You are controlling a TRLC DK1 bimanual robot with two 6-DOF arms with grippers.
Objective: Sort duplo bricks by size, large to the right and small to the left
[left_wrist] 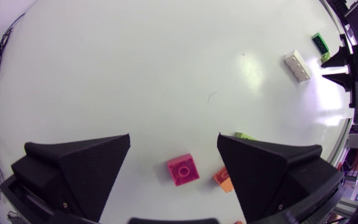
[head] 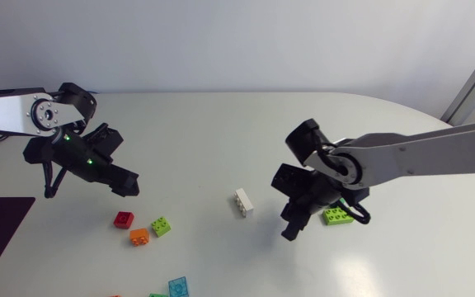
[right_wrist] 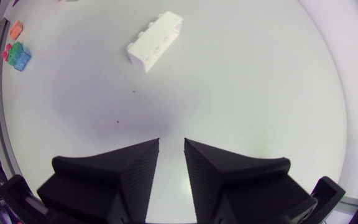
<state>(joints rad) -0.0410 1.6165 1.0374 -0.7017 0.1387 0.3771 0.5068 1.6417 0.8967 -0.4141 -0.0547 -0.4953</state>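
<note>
Hovering low over table (head: 221,132): right tool (right_wrist: 171,142), fingers barely apart, slim gap, nothing held. Ahead of it, long white brick (right_wrist: 156,41), mid-table, clear of fingers; large green brick (head: 336,216) just beside tool, on right side. Left tool (left_wrist: 174,140) spread wide, empty, above small red brick (left_wrist: 183,169), with orange brick (left_wrist: 224,179) next to it. Likely next: open wider, line fingers across white brick's narrow sides, then close. No readable print spotted.
</note>
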